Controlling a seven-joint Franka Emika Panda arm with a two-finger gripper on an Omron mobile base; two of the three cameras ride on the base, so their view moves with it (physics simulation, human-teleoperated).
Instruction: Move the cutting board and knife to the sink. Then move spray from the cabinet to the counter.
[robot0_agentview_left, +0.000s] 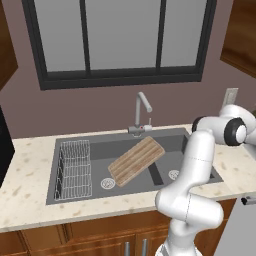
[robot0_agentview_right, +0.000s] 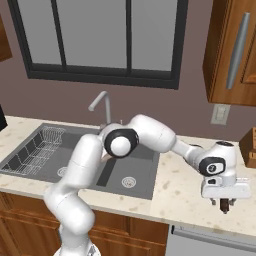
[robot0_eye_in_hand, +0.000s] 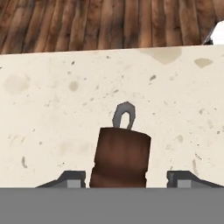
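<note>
Counter (robot0_agentview_right: 175, 192): one knife (robot0_eye_in_hand: 120, 155) | sink (robot0_agentview_left: 100, 150): one cutting board (robot0_agentview_left: 136, 160) | end effector (robot0_agentview_right: 226, 205): spread astride knife handle

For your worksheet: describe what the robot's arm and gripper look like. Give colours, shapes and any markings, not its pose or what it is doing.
The arm is made of smooth, glossy white rounded segments, with dark grey to black rings and round caps at the joints. The gripper is a white blocky hand with a flat crossbar and two small dark grey fingers. No cables can be seen, but there is a small white marking on the black cap at the wrist.
</note>
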